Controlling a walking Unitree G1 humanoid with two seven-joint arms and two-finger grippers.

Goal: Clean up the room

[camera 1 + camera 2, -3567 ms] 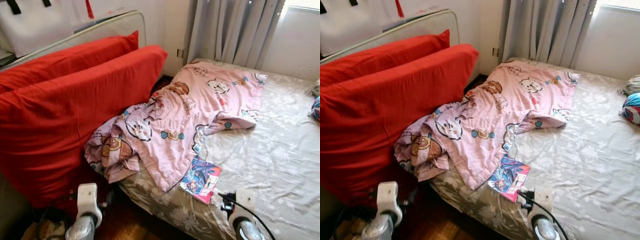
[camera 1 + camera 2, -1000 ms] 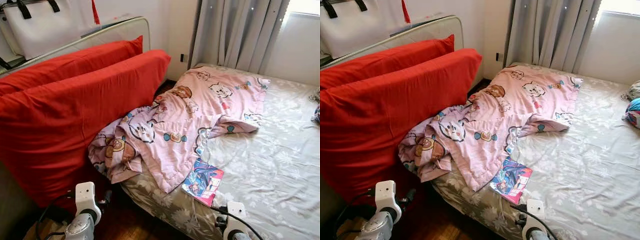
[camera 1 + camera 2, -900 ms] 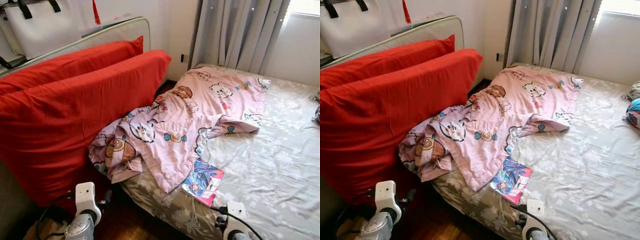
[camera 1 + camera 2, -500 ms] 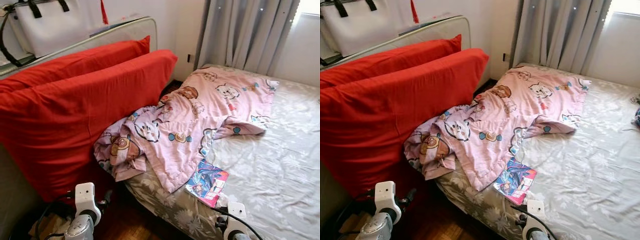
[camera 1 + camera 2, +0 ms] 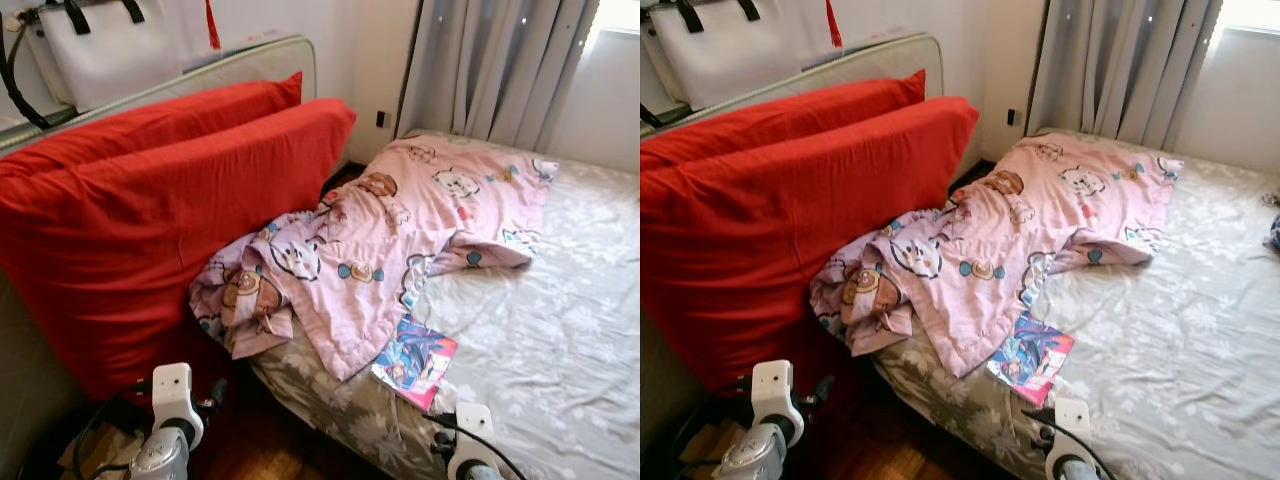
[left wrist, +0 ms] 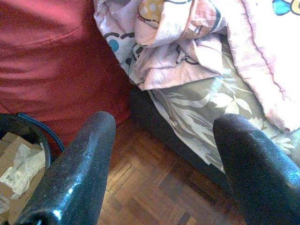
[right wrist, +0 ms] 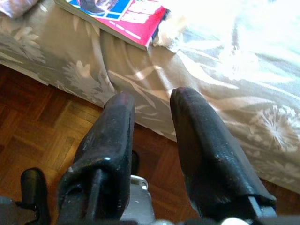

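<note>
Floral-sheeted bed (image 5: pixel 560 340) bears crumpled pink blanket (image 5: pixel 400 250), glossy flat book (image 5: pixel 416 361).

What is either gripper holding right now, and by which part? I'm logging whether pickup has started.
Nothing is held. The left gripper is open above the wooden floor beside the bed; the right gripper has a narrow empty gap, below the book.

The left arm (image 5: pixel 160 455) is silver metal, topped at the wrist by a white, rounded block (image 5: pixel 171 390) with a small dark screw hole and black cables looping off its side. The right arm (image 5: pixel 470 470) carries a like white block (image 5: pixel 473 420) with a black cable. The left gripper (image 6: pixel 164 154) has thick, glossy black fingers (image 6: pixel 75 178) with a speckled surface. The right gripper's (image 7: pixel 152 105) fingers (image 7: pixel 110 150) are black too, set on a black and silver base.
</note>
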